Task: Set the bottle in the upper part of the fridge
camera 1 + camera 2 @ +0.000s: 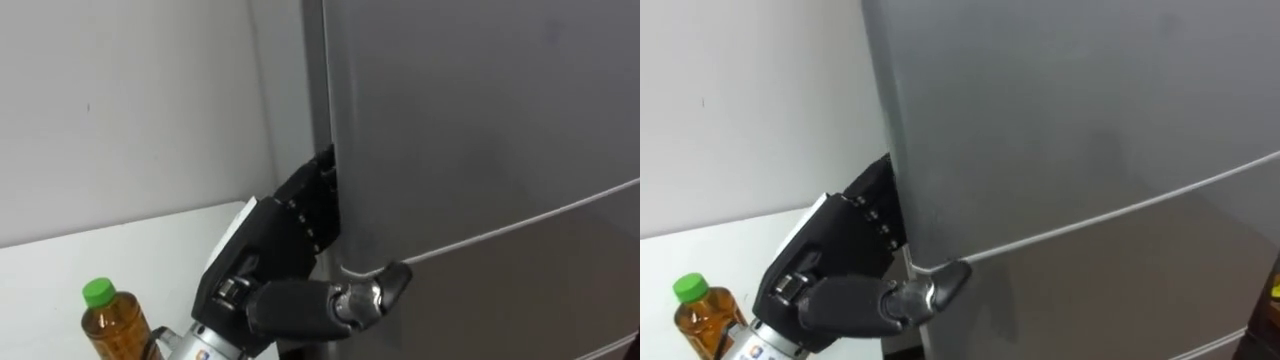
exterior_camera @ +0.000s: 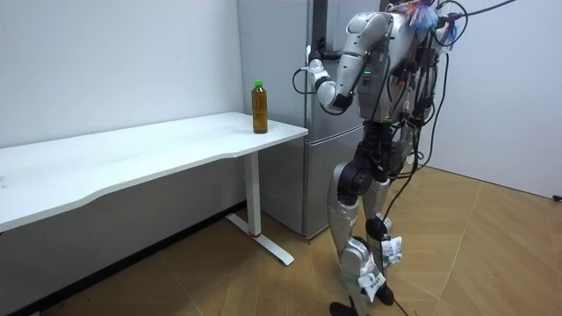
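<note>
left hand [image 1: 265, 262] grips the upper fridge door [image 1: 480, 120] edge; bottle [image 1: 112, 328] stands on table [image 1: 50, 275].

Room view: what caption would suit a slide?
Robot at the fridge, left robot hand at its door edge; bottle stands on the table.

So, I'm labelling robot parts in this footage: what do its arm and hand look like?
The left hand is boxy and black, with silvery-grey metal parts and a white tag on its back. Its wrist is a silver cuff with small coloured markings. In the room view the left arm is silver-grey with black joints.
</note>
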Motion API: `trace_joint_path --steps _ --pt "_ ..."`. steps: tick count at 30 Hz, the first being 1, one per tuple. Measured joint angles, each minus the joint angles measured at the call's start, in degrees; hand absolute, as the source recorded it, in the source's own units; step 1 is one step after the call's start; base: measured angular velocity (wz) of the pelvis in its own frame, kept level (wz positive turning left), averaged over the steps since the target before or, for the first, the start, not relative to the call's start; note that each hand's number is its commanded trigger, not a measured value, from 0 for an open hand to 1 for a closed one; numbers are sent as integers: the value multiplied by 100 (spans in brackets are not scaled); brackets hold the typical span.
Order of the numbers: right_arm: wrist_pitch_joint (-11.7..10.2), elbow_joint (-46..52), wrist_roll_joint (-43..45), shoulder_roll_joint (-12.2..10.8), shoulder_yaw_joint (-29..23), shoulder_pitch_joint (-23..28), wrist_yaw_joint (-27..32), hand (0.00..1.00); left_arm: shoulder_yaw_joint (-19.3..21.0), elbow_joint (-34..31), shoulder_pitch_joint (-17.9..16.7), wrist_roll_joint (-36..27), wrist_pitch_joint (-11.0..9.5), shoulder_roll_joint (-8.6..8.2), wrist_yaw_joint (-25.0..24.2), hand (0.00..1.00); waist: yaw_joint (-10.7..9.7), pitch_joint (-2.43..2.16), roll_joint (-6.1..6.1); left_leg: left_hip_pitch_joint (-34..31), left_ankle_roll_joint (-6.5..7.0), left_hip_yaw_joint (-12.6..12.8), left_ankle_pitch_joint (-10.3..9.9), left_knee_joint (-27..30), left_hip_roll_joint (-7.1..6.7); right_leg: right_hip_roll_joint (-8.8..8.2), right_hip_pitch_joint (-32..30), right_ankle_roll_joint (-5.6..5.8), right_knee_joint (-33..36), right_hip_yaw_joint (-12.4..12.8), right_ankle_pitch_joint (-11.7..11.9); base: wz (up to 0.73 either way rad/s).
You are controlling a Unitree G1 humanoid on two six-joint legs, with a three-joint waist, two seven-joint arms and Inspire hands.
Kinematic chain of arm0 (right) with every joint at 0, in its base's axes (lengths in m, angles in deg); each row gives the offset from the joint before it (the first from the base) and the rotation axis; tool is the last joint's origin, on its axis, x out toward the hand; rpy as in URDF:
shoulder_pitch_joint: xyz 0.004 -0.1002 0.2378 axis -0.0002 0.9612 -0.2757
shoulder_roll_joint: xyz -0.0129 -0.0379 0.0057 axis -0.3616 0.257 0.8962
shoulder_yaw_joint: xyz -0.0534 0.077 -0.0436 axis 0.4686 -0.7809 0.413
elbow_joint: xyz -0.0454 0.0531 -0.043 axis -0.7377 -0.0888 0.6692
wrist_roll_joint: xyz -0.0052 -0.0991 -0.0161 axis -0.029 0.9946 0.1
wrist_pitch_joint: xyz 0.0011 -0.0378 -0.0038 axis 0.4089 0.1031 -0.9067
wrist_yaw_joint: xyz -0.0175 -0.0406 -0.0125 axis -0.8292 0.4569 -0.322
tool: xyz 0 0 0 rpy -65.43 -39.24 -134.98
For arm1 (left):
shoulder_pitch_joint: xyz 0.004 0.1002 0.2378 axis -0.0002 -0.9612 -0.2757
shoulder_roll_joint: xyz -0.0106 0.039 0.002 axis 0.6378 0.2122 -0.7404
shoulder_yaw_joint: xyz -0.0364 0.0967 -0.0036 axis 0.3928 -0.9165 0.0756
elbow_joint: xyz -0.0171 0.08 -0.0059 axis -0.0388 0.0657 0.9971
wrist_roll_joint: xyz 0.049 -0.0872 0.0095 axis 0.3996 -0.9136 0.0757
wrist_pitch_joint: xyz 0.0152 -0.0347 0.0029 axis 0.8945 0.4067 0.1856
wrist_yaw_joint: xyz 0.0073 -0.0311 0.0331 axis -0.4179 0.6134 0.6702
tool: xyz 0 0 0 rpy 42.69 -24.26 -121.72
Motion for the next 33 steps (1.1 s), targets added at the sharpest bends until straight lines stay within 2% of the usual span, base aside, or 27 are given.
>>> trace_joint_path --steps 1,4,22,23,24,26,27,29,31,33 --pt "11 -13 -1 -1 13 -31 -2 0 -49 1 1 12 6 -45 65 100 0 2 -6 -1 0 -6 0 0 -2 -2 2 1 0 0 0 6" --pt "19 -16 -46 5 114 -50 -1 0 -50 1 4 11 8 3 118 100 -4 4 -8 -1 0 -12 0 1 3 -4 8 1 -2 -3 0 0" --pt "65 -6 -302 47 323 -49 0 0 -89 0 5 5 28 -3 156 100 -7 -2 1 3 0 -11 0 2 0 20 58 4 -54 -18 3 0" --pt "66 -7 -302 47 324 -50 0 0 -92 1 5 5 28 -2 155 90 -7 -2 1 4 -1 -11 0 3 1 20 65 4 -55 -19 3 0" --pt "67 -6 -302 47 326 -52 0 0 -98 1 5 5 29 -4 155 87 -6 -1 -1 4 0 -12 0 3 1 20 76 4 -54 -24 3 0" --pt "74 -6 -304 47 326 -49 1 0 -100 2 5 4 30 -5 155 67 -7 0 -3 7 0 -12 0 3 2 18 88 5 -53 -25 4 0" --pt "93 3 -300 46 325 -45 -1 0 -99 3 5 6 30 -5 154 53 -7 2 -5 11 0 -10 0 2 4 16 82 4 -51 -21 4 0" --pt "127 13 -301 48 323 -49 -7 0 -99 5 5 3 35 -13 151 1 -7 1 -10 13 0 -8 0 2 5 8 57 4 -51 -17 4 0" --pt "158 18 -303 53 322 -55 -32 0 -112 11 4 -28 71 -92 137 0 -7 4 -20 10 0 -3 0 2 4 -2 50 4 -52 -11 5 0" --pt "181 24 -305 53 323 -61 -39 0 -142 12 5 -119 80 -87 42 0 -6 5 -31 7 0 2 0 2 3 -3 44 4 -54 -7 4 0"
